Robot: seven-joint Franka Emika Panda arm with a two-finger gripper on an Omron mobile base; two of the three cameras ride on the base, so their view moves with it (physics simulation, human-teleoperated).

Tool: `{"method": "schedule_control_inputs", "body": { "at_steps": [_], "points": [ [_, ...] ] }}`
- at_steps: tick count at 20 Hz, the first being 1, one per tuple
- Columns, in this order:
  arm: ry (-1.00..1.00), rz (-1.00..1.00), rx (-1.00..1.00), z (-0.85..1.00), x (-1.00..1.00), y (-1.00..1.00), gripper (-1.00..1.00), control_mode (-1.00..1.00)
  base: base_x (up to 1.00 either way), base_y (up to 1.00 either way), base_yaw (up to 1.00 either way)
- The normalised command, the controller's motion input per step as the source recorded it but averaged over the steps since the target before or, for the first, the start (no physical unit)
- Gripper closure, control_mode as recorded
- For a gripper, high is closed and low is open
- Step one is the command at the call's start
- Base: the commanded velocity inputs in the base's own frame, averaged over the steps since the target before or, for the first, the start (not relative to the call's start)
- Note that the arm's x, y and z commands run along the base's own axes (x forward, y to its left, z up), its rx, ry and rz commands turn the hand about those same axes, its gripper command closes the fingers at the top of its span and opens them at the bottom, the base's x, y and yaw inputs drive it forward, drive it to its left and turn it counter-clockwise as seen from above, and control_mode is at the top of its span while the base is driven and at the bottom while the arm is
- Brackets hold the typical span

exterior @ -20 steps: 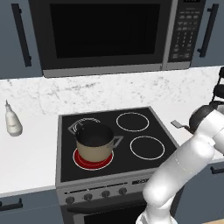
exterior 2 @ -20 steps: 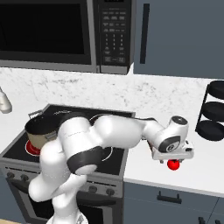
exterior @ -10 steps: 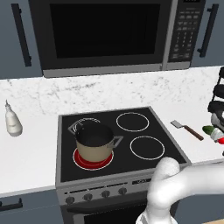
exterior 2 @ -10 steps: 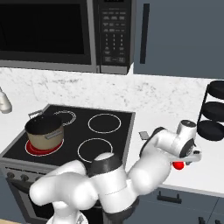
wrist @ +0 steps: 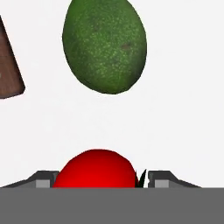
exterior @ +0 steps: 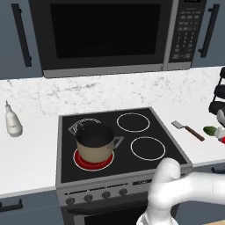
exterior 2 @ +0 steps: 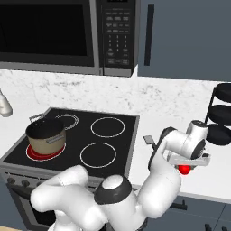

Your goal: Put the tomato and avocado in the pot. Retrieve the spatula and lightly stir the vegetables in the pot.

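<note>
The tomato (wrist: 96,168) rests on the white counter right of the stove, between my gripper's (wrist: 103,180) fingertips (wrist: 43,179), which flank it closely. From the right base view, my gripper (exterior 2: 185,164) points down over the tomato (exterior 2: 184,169). Just beyond it lies the green avocado (wrist: 105,43) (exterior: 210,130). The spatula (exterior: 188,130) lies beside the stove, and its brown handle (wrist: 8,65) is at the hand view's left edge. The tan pot (exterior: 94,143) (exterior 2: 45,133) stands on the front left burner.
The burner (exterior: 92,161) under the pot glows red. A white bottle (exterior: 13,125) stands on the left counter. A black tiered rack (exterior 2: 221,117) sits behind the gripper at the far right. A microwave (exterior: 105,33) hangs above the stove.
The arm's elbow has swung down and towards the base, leaving the stove uncovered. The hand has stayed over the tomato at the right counter.
</note>
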Motion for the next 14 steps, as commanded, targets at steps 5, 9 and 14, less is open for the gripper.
{"method": "schedule_control_inputs", "body": {
  "at_steps": [5, 9, 14],
  "points": [
    [-0.33, 0.0, -0.19, 0.26, -1.0, 0.86, 1.0, -1.0, 0.0, 0.0, 0.0],
    [-0.36, 0.0, -0.34, 0.0, -1.0, 1.0, 1.0, -1.0, 0.0, 0.0, 0.0],
    [-0.32, 0.0, -0.26, 0.36, -0.77, 1.0, 1.0, -1.0, 0.0, 0.0, 0.0]
  ]
}}
